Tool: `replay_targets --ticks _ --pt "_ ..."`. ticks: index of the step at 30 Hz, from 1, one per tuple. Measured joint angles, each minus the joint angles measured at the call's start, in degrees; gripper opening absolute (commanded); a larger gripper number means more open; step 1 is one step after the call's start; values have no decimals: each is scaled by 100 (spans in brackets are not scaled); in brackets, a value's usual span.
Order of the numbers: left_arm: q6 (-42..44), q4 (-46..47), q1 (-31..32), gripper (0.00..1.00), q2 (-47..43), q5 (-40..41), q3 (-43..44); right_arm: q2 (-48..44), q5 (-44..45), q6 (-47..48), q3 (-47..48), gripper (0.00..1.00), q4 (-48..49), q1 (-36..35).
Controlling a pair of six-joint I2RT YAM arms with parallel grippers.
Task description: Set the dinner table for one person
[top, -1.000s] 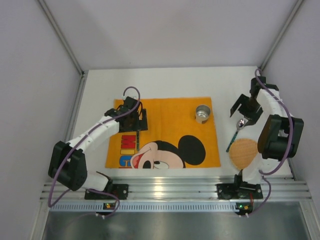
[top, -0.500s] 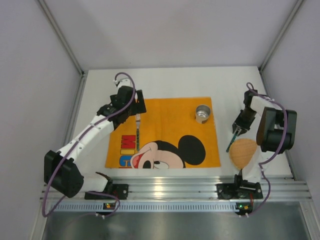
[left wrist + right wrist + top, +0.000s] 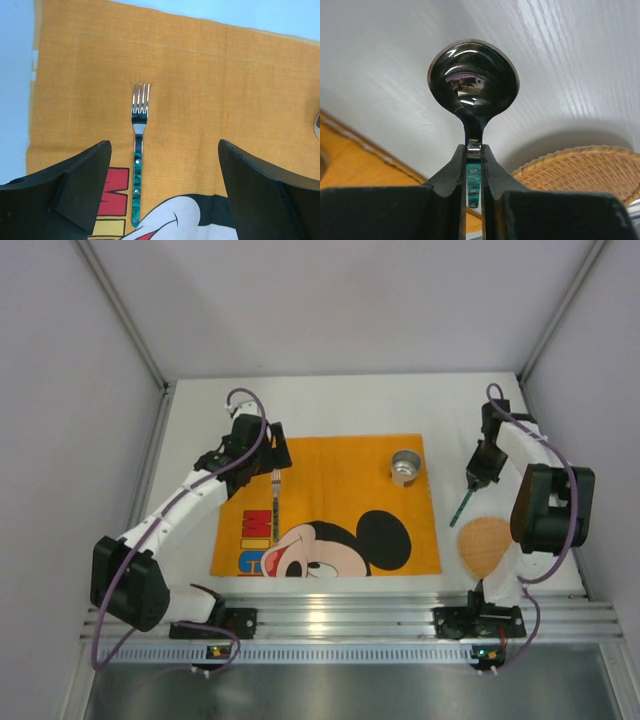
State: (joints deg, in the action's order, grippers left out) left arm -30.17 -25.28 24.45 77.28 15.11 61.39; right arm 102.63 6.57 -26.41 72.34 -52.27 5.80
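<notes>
Two arms work over our white dinner table (image 3: 340,400), which lies under everything, its ribbed rail along the near edge. Our left gripper (image 3: 162,160) hangs released, jaws wide, above the fork (image 3: 139,117) lying on the left part of the orange mat (image 3: 340,465). Our right gripper (image 3: 473,152) is clenched on the spoon (image 3: 472,77) at its neck, right of the mat, beside the woven plate (image 3: 485,543). A metal cup (image 3: 405,467) stands on the mat's far right part.
</notes>
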Motion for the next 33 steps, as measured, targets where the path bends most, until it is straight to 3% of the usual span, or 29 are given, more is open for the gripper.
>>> replay_targets --ticks 6,11,15,20,24,33 --pt "-251 -404 0 98 -31 -264 247 -1019 291 -87 1322 0 -330 -809" --pt "-520 -673 2 98 -455 -525 297 -1954 400 -334 1928 0 -415 -2476" --pt "-780 -1351 2 98 -990 -483 398 -2194 -120 -549 1773 0 -306 -3493" --pt "-973 -2736 2 90 -1154 -262 1115 -1725 -450 -752 1156 0 -48 -3770" --pt "-1045 -3517 2 90 -1318 -144 1381 -1034 -525 -839 796 0 173 -3923" --pt "-1029 -4142 2 90 -2133 -48 1237 133 -485 -848 789 0 446 -3991"
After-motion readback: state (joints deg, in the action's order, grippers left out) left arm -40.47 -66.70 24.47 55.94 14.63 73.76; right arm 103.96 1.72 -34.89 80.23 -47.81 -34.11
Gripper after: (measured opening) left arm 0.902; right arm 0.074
